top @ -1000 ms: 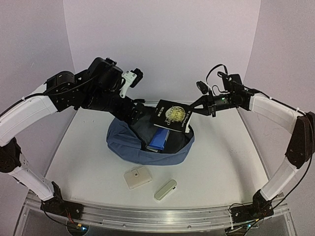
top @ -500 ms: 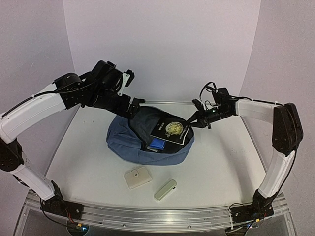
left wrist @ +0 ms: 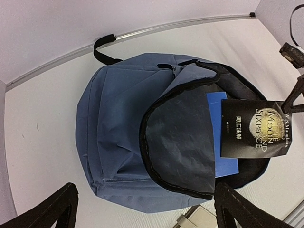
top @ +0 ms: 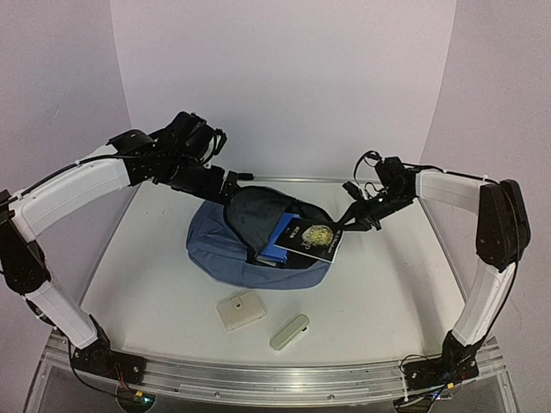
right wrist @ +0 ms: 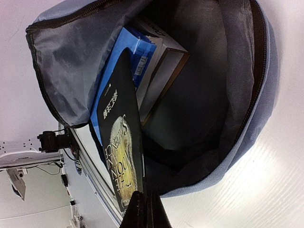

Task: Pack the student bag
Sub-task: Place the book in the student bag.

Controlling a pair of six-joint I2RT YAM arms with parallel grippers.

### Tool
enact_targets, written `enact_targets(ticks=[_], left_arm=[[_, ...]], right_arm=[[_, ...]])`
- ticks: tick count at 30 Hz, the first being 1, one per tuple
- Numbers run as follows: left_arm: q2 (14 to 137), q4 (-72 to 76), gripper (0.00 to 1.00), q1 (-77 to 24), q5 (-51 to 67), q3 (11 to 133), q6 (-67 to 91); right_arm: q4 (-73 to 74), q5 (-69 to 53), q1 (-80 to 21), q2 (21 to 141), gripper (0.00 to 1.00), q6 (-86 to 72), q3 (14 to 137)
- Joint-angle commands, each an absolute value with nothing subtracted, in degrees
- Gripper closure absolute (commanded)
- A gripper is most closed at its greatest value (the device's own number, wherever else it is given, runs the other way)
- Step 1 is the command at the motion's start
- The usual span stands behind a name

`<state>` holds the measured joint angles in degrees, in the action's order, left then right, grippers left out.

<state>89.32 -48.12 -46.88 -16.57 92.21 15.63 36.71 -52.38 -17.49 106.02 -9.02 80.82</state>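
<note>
The student bag [top: 219,254] lies in the middle of the counter [top: 138,258], with its open mouth turned toward the right arm, which is the nearer one. The right tool [top: 346,227] is clenched on the edge of 1 black book [top: 310,239]. The long axis of this book points from the tool leftward into the mouth, over 1 blue notebook [top: 275,241] inside. The left tool [top: 231,186] hangs released above the bag's far side and grasps nothing. In front lie 1 square case [top: 240,311] and 1 long case [top: 289,331].

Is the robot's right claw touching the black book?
Touching. In the right wrist view, the right gripper is shut on the edge of the black book, pinching it at the mouth of the student bag.
</note>
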Motion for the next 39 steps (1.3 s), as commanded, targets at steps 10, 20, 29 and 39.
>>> enact_targets(ticks=[10, 20, 29, 39], left_arm=[[99.62, -39.73, 0.05, -41.93, -5.46, 94.38, 17.72], [105.82, -37.96, 0.6, -41.57, -0.96, 99.54, 19.07], [100.74, -31.1, 1.0, -41.92, 12.29, 97.93, 18.23], [103.25, -31.99, 0.84, -48.18, 19.55, 98.07, 12.7]], right_arm=[[39.53, -49.92, -19.68, 113.98, 1.0, -6.67, 91.58], [39.53, -49.6, -21.64, 118.61, 1.0, -7.95, 97.33], [39.03, -48.23, -23.96, 123.67, 1.0, -9.76, 102.83], [33.75, -46.41, -25.81, 125.5, 0.84, -14.83, 105.54]])
